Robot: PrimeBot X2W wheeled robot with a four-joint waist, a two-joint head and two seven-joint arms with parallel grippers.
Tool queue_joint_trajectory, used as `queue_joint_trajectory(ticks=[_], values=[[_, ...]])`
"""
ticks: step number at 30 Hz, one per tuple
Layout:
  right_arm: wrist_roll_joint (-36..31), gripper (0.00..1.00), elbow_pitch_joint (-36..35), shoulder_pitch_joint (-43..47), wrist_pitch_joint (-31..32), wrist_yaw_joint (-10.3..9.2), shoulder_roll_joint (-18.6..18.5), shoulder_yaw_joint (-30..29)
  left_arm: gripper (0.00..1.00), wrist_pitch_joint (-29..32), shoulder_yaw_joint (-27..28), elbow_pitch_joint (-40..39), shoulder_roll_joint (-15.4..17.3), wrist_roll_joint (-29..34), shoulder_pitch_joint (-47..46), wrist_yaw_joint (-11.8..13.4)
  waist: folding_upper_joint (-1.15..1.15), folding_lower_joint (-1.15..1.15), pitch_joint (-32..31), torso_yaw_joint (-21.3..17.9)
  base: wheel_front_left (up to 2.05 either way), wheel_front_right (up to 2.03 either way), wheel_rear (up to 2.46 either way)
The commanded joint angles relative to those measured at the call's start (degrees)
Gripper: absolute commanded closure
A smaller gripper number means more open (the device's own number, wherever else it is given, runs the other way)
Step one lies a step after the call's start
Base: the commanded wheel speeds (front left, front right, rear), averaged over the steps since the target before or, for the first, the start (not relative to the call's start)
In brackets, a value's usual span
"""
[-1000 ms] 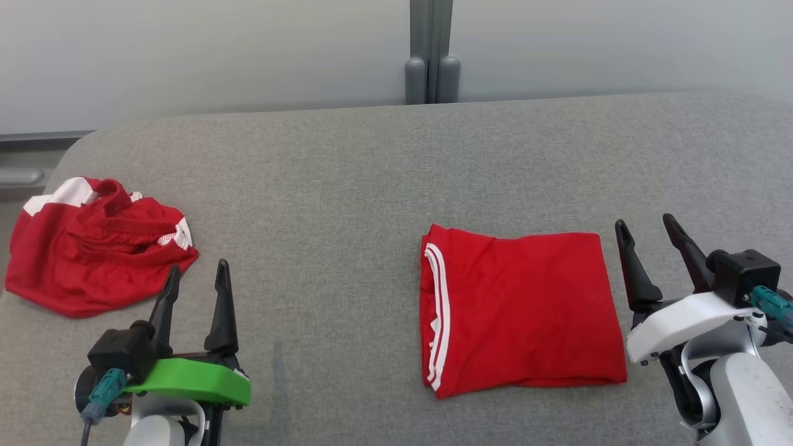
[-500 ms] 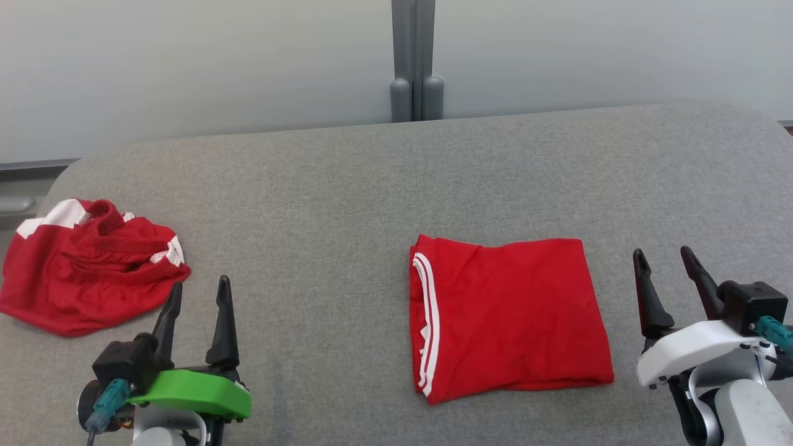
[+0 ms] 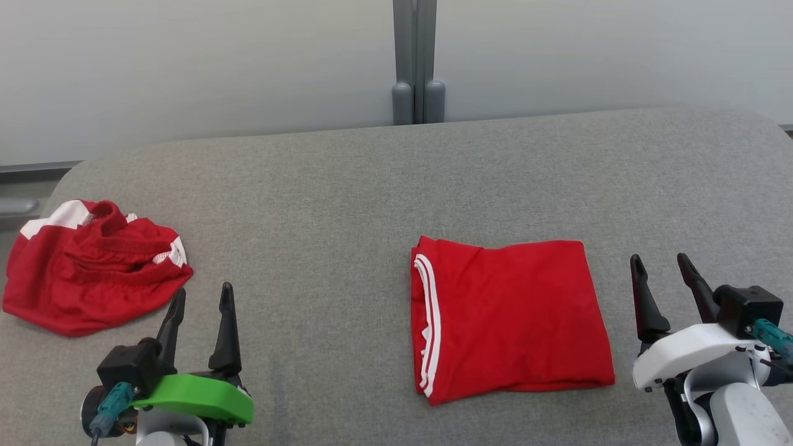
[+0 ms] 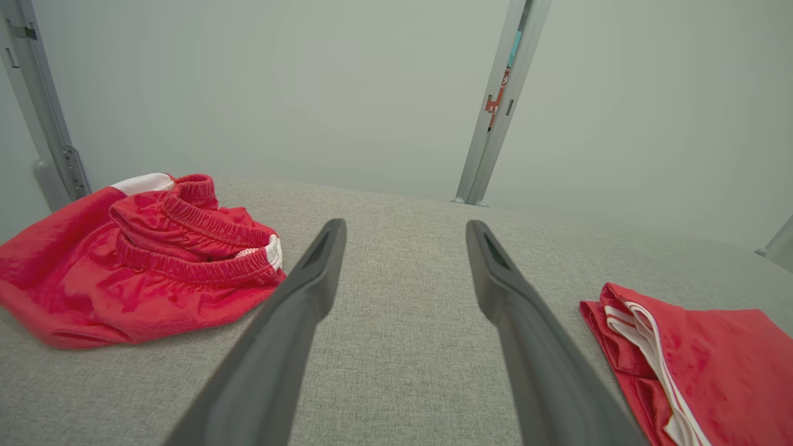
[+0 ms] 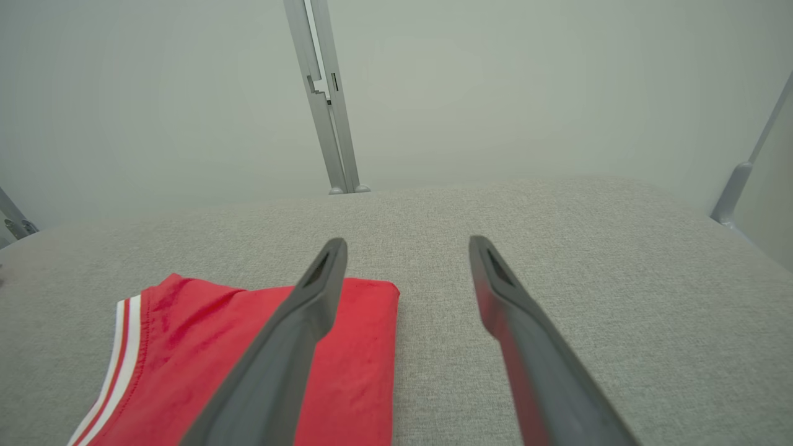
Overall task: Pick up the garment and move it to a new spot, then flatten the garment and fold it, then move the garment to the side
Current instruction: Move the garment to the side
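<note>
A red garment (image 3: 511, 319) with white side stripes lies folded into a neat rectangle on the grey padded table (image 3: 347, 198), right of centre; it also appears at the lower right of the left wrist view (image 4: 694, 365) and lower left of the right wrist view (image 5: 248, 359). My right gripper (image 3: 660, 266) hovers open just right of the garment, apart from it, holding nothing (image 5: 406, 248). My left gripper (image 3: 201, 297) stands open at the lower left, empty (image 4: 406, 229).
A second red garment (image 3: 93, 266) with white trim and an elastic waistband lies crumpled at the table's left edge (image 4: 136, 260), just beyond my left gripper. A grey post (image 3: 416, 62) stands against the pale wall behind the table.
The head camera tilted, shifting the whole picture down. The right gripper has drawn back a little from the folded garment's right edge. Both grippers stay open.
</note>
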Motion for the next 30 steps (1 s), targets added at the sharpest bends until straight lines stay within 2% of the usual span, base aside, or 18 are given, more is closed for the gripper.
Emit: queue_joint_trajectory(ticks=[1,6,15,30], values=[[-0.04,0.0,-0.15,0.0,-0.61,0.0,0.02,-0.02,0.0,-0.15,0.07,-0.21,0.24,-0.19,0.48,-0.2,0.0,0.0,0.12,0.14,0.0,0.0,0.0],[0.16,0.0,0.52,-1.72,2.26,0.0,-0.1,0.33,0.0,-0.15,0.25,-0.84,0.22,0.27,0.61,-0.2,0.0,0.0,0.73,0.2,0.0,0.0,0.0],[2.74,0.0,7.34,-5.59,23.39,0.0,1.16,0.56,0.0,-0.15,-0.68,-2.57,0.23,0.72,-0.27,-0.2,0.0,0.0,2.85,1.01,0.0,0.0,0.0],[3.77,0.0,17.76,-12.29,36.38,-0.01,-1.46,2.72,0.0,-0.15,-2.02,-3.22,0.7,0.75,-3.25,-0.2,0.0,0.0,8.76,3.46,0.0,0.0,0.0]])
